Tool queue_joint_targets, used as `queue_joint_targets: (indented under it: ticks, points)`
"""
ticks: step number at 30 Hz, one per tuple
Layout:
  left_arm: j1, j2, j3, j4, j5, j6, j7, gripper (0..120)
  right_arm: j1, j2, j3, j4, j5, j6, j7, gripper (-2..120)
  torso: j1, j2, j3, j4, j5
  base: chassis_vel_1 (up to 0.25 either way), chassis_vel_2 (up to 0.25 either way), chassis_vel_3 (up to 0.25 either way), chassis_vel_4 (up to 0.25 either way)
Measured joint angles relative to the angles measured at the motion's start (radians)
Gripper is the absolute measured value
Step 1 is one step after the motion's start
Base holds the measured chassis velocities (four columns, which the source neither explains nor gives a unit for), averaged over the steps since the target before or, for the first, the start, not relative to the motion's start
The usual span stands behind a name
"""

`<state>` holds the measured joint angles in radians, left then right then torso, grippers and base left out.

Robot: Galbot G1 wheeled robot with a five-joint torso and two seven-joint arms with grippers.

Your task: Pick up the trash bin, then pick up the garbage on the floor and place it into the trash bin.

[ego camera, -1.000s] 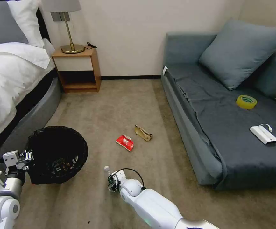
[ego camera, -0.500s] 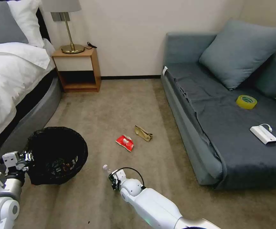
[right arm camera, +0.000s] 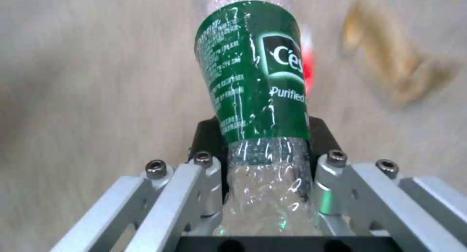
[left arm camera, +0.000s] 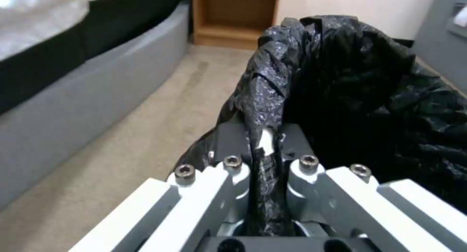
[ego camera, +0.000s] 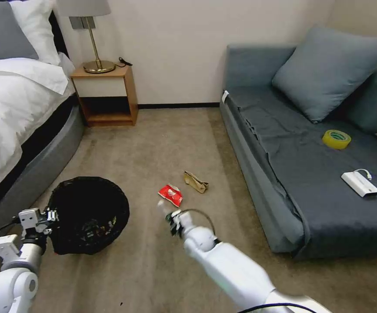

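Observation:
The black bag-lined trash bin (ego camera: 88, 215) hangs at lower left, some litter inside it. My left gripper (ego camera: 49, 216) is shut on its rim (left arm camera: 265, 109). My right gripper (ego camera: 173, 217) is shut on the clear plastic bottle (right arm camera: 253, 80) with the green label, held above the carpet at centre; its cap end (ego camera: 161, 204) points toward the red-and-white packet (ego camera: 171, 194). The crumpled tan paper (ego camera: 195, 181) lies on the carpet just right of the packet and appears blurred past the bottle (right arm camera: 394, 69).
A grey sofa (ego camera: 284, 182) stands at the right with a yellow tape roll (ego camera: 336, 139) and a white power bank (ego camera: 360, 183) on its seat. A bed (ego camera: 18, 113) lies along the left, a wooden nightstand (ego camera: 105, 93) with a lamp at the back.
My right gripper has swung right and forward with the bottle, ending near the red packet. The left gripper has carried the bin a little to the right.

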<state>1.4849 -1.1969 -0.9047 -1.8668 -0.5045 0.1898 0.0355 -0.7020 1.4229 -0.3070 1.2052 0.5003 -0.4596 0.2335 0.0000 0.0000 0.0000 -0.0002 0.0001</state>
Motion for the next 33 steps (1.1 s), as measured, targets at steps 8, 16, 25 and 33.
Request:
queue_joint_targets:
  ticks: [8,16,25,33]
  points:
    - [-0.008,-0.017,0.069,-0.016,0.006,0.008,-0.014,4,0.003,-0.098,0.08,0.283,0.033,0.082,0.004,22,0.0,0.0,0.0,0.0001,0.0002,0.0,0.0,0.0,0.0]
    - [-0.014,-0.026,0.126,-0.031,0.011,0.019,-0.025,4,-0.045,-0.15,0.032,0.518,0.044,0.119,-0.06,22,0.0,0.0,0.0,0.0003,0.0001,0.0,0.0,0.0,0.0]
    - [-0.024,-0.03,0.171,-0.06,0.008,0.035,-0.039,4,-0.093,-0.171,-0.036,0.587,0.016,0.12,-0.113,22,0.0,0.0,0.0,0.0002,0.0001,0.0,0.0,0.0,0.0]
    - [-0.011,-0.04,0.224,-0.091,0.013,0.041,-0.043,4,-0.174,-0.17,-0.102,0.552,-0.081,0.161,-0.197,22,0.0,0.0,0.0,0.0002,0.0,0.0,0.0,0.0,0.0]
